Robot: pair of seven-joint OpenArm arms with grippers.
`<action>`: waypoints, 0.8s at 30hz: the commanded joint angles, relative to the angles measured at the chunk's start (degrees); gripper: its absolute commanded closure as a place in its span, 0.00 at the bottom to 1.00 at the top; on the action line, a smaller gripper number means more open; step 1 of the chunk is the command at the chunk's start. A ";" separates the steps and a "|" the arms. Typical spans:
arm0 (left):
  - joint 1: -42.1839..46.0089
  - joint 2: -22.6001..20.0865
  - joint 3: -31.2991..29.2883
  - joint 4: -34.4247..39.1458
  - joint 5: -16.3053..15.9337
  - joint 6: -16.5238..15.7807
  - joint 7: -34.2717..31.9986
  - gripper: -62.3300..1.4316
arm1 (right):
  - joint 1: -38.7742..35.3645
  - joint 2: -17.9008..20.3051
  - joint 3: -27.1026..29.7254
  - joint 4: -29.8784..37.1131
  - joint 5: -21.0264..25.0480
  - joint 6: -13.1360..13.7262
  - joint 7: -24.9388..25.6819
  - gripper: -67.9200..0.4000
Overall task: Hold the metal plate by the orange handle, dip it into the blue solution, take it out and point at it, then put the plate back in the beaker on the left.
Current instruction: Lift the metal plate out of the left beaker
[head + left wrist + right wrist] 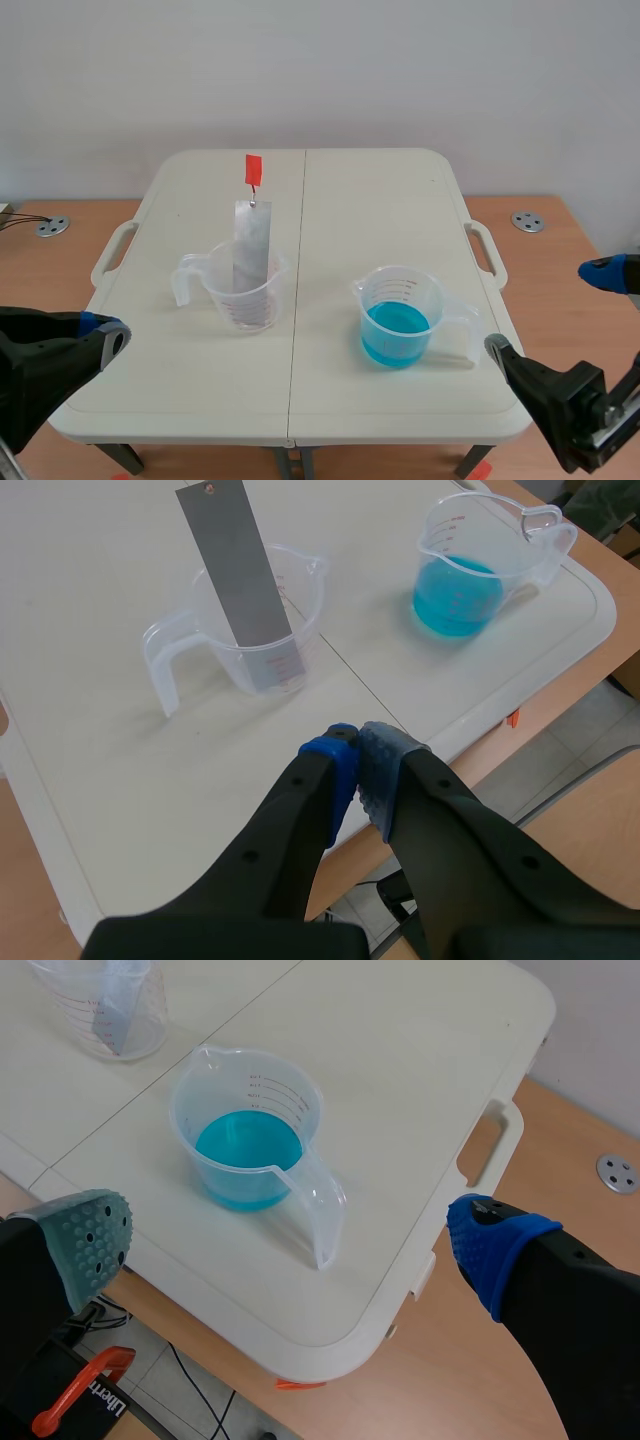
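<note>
So the metal plate (252, 245) is leaning in the left beaker (240, 295), orange handle (253, 169) sticking up. Left end effector (360, 765) is sitting pinched closed, empty; right end effector (290, 1230) is hanging open near the blue solution (398, 335).

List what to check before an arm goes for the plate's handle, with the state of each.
1. Plate stands in the left beaker, leaning on its rim: ok.
2. Orange handle is clear above the plate, with nothing touching it: ok.
3. Left gripper ready to grasp: not ok. Its fingers are shut and it hangs above the table's near edge.
4. Right gripper is open and holds nothing: ok.
5. Right beaker is upright with blue solution inside: ok.
6. Solution deep enough for a useful dip: cannot tell.
</note>
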 commanded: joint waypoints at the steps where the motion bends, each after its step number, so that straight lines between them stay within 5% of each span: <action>1: -0.02 0.28 0.00 0.59 -0.74 -0.07 -1.01 0.94 | 0.57 0.11 0.44 0.57 0.63 0.00 1.18 0.02; 12: 1.18 -0.07 -0.07 0.61 0.39 -0.02 3.08 0.94 | 5.90 -5.01 -0.13 0.52 0.87 0.68 -1.05 0.02; 24: 13.92 -0.07 -3.45 0.61 6.86 0.90 3.08 0.94 | 20.48 -7.87 -7.65 -4.04 1.11 0.63 -7.08 0.02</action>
